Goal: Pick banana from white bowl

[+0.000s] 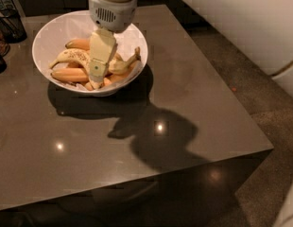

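Note:
The white bowl (47, 37) stands at the back left of the dark table and holds several bananas. The pale yellow banana (122, 64) lies on the bowl's right side, its dark stem tip pointing up toward the rim. A freckled banana (73, 56) and deeper-orange bananas (70, 74) lie to its left. My gripper (96, 79) hangs straight down from the arm into the middle of the bowl. It sits among the bananas, just left of the pale one, and covers part of the pile.
The brown table (137, 141) has its front edge near the bottom and its right edge by the speckled floor (260, 98). Dark objects, including a wire basket (12, 22), stand at the back left. My white arm (241, 18) is at the right.

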Robot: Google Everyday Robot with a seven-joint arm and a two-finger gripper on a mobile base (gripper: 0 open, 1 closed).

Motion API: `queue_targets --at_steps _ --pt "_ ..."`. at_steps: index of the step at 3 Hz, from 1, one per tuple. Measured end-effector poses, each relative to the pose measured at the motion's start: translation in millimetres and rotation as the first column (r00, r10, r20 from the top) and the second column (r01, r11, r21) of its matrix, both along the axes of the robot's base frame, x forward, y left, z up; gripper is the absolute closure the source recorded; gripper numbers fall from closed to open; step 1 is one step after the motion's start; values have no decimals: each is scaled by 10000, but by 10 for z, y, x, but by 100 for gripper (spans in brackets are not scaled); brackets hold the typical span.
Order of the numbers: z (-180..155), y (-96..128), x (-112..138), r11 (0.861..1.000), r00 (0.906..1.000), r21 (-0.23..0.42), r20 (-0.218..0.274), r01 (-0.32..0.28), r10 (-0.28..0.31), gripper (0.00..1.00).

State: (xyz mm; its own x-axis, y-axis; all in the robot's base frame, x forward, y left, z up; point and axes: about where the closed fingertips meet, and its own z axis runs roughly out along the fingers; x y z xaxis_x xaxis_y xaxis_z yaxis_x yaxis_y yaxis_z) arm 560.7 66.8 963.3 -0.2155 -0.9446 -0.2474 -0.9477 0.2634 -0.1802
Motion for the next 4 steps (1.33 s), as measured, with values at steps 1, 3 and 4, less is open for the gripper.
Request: queue_targets --at_steps 1,3,4 --pt "-133 53 30 9998 9995 -110 -256 178 -180 2" --pt "-268 -75 208 9968 9951 -72 -585 793 -796 20" --pt "-321 -204 322 9934 9911 -89 -675 1139 -1143 20"
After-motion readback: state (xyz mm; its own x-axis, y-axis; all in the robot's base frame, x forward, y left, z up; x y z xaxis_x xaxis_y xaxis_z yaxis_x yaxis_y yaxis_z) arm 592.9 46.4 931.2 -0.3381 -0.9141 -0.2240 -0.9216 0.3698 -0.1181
